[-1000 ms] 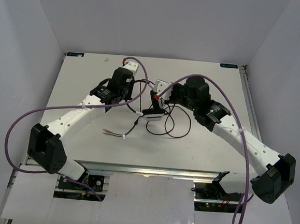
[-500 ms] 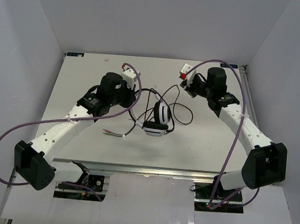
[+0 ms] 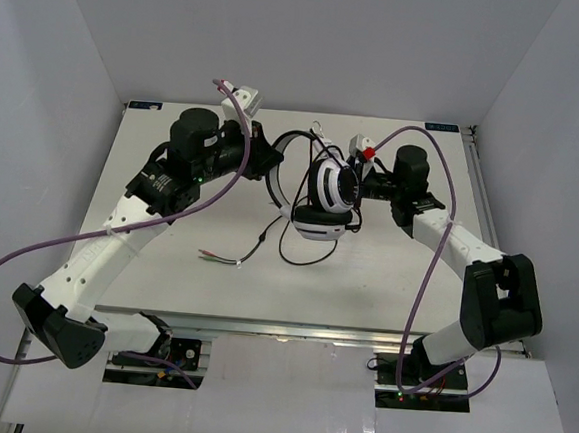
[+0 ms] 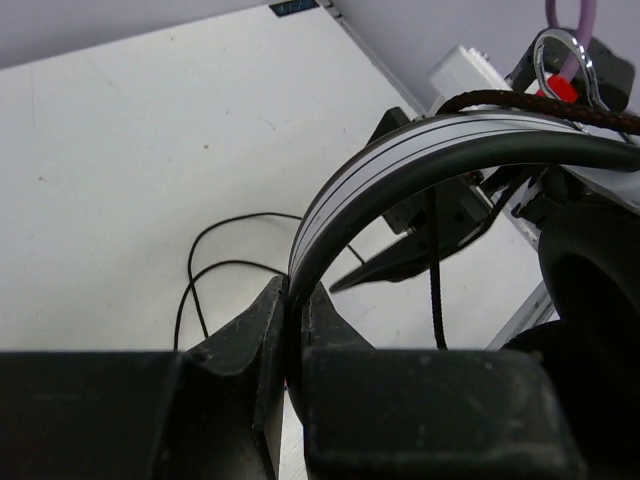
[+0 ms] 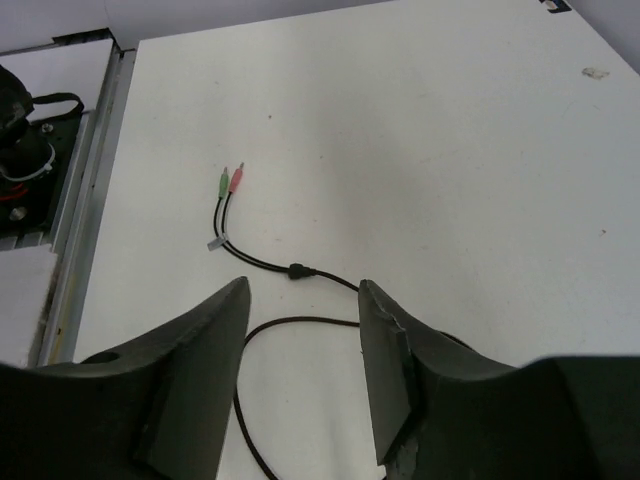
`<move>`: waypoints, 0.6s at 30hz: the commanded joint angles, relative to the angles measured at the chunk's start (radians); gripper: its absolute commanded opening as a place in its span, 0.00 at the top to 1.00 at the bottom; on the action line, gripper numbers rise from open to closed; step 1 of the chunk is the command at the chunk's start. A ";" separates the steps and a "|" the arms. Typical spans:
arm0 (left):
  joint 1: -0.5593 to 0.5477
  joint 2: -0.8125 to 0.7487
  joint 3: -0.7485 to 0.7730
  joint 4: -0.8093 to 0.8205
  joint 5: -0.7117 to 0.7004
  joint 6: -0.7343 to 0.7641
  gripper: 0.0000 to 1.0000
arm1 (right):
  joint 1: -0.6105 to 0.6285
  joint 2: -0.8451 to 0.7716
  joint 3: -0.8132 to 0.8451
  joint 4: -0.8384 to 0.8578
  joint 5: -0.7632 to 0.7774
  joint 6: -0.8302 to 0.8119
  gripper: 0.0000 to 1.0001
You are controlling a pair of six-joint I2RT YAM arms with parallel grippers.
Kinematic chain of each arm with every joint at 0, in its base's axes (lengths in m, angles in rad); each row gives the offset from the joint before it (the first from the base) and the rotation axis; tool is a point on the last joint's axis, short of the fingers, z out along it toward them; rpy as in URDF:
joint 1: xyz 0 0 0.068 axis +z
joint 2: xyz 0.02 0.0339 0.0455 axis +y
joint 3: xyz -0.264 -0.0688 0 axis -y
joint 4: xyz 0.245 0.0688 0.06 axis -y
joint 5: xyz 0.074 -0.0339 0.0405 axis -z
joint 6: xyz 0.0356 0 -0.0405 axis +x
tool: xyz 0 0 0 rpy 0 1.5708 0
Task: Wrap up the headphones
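Observation:
The headphones hang above the table's middle, white-and-black ear cups downward. My left gripper is shut on the grey-and-black headband; its jaws pinch the band's lower end. My right gripper stands open just right of the ear cups, nothing between its fingers. The thin black cord drops from the headphones and loops on the table. Its green and pink plugs lie flat toward the front left.
Purple arm cables arch over both sides of the white table. Grey walls close in the back and sides. A metal rail runs along the table's near edge, and a strip lines its right side.
The left gripper has lifted the headphones off the table and carried them back. The right gripper let go of the cord, opened, and swung in beside the ear cups.

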 commanded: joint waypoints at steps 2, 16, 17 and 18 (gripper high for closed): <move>-0.004 -0.040 0.090 0.007 -0.038 -0.055 1.00 | -0.008 -0.090 0.046 -0.093 0.021 -0.070 0.28; -0.004 -0.052 0.125 -0.057 -0.204 -0.044 1.00 | -0.126 -0.200 0.113 -0.279 0.470 -0.156 0.10; -0.004 -0.053 0.127 -0.062 -0.215 -0.050 1.00 | -0.143 -0.208 0.089 -0.289 0.329 -0.202 0.10; -0.004 -0.053 0.133 -0.066 -0.242 -0.056 1.00 | -0.155 -0.211 0.067 -0.316 0.204 -0.254 0.10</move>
